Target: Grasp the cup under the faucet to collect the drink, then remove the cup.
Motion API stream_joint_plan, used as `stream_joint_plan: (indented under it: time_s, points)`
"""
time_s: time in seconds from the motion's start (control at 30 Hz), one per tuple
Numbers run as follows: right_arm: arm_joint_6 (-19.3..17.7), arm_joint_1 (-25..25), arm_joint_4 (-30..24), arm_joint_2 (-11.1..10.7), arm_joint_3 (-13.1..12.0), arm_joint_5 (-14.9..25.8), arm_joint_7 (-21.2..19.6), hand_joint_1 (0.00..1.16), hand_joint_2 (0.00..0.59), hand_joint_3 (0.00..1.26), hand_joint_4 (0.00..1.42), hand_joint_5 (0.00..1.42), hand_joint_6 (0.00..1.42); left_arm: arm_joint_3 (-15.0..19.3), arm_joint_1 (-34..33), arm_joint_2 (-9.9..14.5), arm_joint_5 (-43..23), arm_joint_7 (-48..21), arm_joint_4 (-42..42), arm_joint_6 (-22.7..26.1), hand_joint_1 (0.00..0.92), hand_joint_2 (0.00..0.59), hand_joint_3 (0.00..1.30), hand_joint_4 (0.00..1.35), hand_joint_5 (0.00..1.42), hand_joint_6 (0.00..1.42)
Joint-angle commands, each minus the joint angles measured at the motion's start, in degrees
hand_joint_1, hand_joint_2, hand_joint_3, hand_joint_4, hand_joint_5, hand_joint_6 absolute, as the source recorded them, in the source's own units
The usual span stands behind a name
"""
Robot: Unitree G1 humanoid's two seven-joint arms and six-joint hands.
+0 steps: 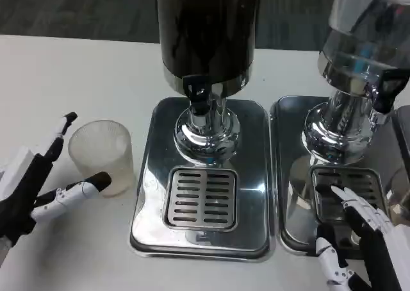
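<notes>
We are looking down at a clear plastic cup (101, 153) standing upright on the white table (77, 73), at about nine o'clock from the dark drink dispenser (206, 31); we cannot tell whether anything is in it. The dispenser is holding a dark liquid, and its faucet (198, 93) is hanging above a slotted drain grate (201, 199) set in a steel tray (146, 195). The cup is sitting just beside that tray's nine o'clock edge, not under the faucet.

Our left hand (38, 191) is lying open at the cup's eight o'clock, fingers apart, one fingertip touching or nearly touching the cup's lower wall and another reaching up past its nine o'clock side; it is gripping nothing. Our right hand (359, 240) is resting open at five o'clock, fingers spread over the grate of a second tray (288, 175) under a clear dispenser (365, 41).

Bare table is stretching away toward ten and eleven o'clock, beyond the cup.
</notes>
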Motion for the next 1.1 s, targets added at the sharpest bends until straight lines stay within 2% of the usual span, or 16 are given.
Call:
stream_joint_plan:
  time_s: [0.03, 0.33, 0.5, 1.1]
  points:
    - [-0.9, 0.92, -0.96, -0.04, -0.56, 0.25, -0.54, 0.25, 0.502, 0.22, 0.14, 0.14, 0.08, -1.85, -2.79, 1.03, 0.89, 1.01, 3.35, 0.2, 0.0, 0.0, 0.0, 0.0, 0.04, 0.12]
    - [-0.9, 1.8, -2.05, -0.25, -1.31, 0.14, -0.32, 0.25, 0.502, 0.22, 0.14, 0.15, 0.08, -5.0, -6.89, 0.37, 1.17, 3.35, 8.79, 0.96, 0.001, 0.0, 0.0, 0.0, 0.03, 0.12]
    - [-1.11, 2.02, -2.06, -0.37, -1.79, 0.84, 0.08, 0.25, 0.502, 0.23, 0.14, 0.15, 0.08, -7.09, -8.72, -0.12, 1.6, 5.85, 11.47, 0.8, 0.03, 0.0, 0.0, 0.0, 0.05, 0.13]
    - [-1.56, 3.45, -3.09, -0.38, -2.53, 1.82, 1.0, 0.23, 0.501, 0.23, 0.15, 0.16, 0.08, -12.71, -10.94, -0.34, 8.36, 21.07, 16.16, -0.18, 0.112, 0.0, 0.0, 0.0, 0.16, 0.24]
